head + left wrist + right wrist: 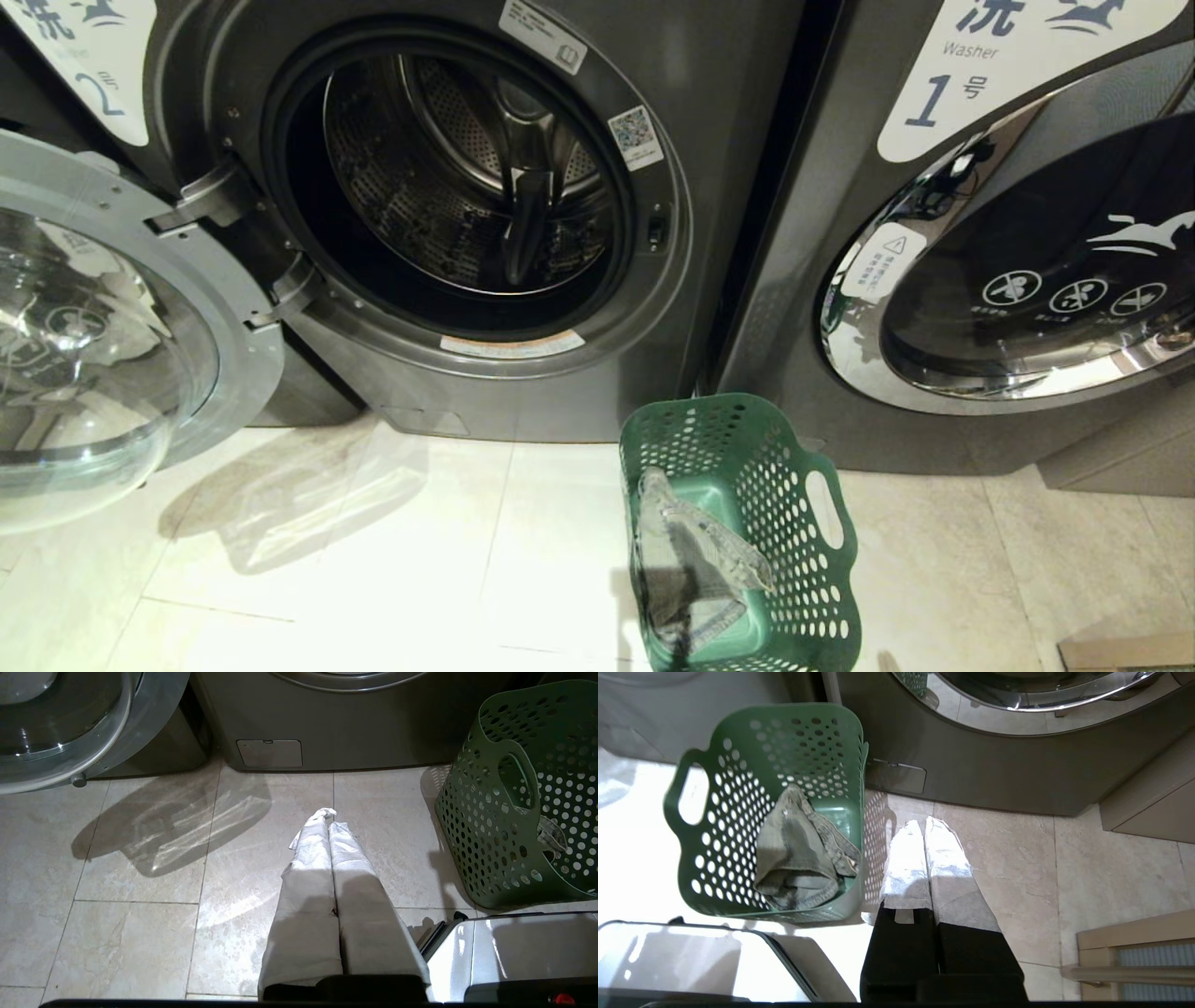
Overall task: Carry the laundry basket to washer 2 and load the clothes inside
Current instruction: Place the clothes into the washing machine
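The green perforated laundry basket (803,523) stands on the tiled floor in front of the gap between the two washers. A grey-green wrinkled garment, the clothes (686,560), lies inside it, also seen in the right wrist view (798,858). Washer 2 (719,112) is at the left with its drum exposed and its glass door (93,327) swung wide to the left. My left gripper (329,817) hangs shut and empty above the floor, left of the basket (514,812). My right gripper (923,826) is shut and empty, just right of the basket (738,812).
Washer 1 (840,233) stands at the right with its chrome-rimmed door closed. The open door of washer 2 juts out over the floor at the left. A wooden-framed object (1134,956) sits on the floor at the far right. My white base (514,952) shows between the arms.
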Controlling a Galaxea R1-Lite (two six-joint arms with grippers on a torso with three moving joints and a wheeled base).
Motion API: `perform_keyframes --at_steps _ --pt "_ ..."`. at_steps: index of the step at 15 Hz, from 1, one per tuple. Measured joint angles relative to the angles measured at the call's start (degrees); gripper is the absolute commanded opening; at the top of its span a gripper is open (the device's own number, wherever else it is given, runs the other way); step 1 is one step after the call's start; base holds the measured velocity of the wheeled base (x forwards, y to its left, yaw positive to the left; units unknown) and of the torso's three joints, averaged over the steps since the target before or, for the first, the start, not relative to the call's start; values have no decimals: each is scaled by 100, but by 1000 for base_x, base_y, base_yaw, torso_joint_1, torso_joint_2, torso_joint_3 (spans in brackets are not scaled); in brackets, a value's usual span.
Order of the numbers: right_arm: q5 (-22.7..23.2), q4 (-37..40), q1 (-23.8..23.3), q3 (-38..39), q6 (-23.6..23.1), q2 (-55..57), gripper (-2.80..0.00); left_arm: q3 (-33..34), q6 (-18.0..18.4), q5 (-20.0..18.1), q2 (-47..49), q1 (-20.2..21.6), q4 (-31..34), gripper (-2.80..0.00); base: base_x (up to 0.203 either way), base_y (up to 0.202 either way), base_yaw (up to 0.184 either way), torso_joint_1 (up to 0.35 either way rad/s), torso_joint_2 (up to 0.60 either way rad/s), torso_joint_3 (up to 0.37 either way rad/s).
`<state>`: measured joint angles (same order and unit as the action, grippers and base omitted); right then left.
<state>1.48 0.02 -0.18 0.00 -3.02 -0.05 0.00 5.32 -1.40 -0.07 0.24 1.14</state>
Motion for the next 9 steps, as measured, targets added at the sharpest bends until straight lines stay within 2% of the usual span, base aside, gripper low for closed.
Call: perform_keyframes --at_steps 3,9 --pt "39 9 0 -2 -351 0 -280 0 -1 0 0 0 -2 -280 0 0 0 5 1 -195" --pt "41 18 0 -2 -376 0 -280 0 -3 0 0 0 1 -280 0 0 0 5 6 -196"
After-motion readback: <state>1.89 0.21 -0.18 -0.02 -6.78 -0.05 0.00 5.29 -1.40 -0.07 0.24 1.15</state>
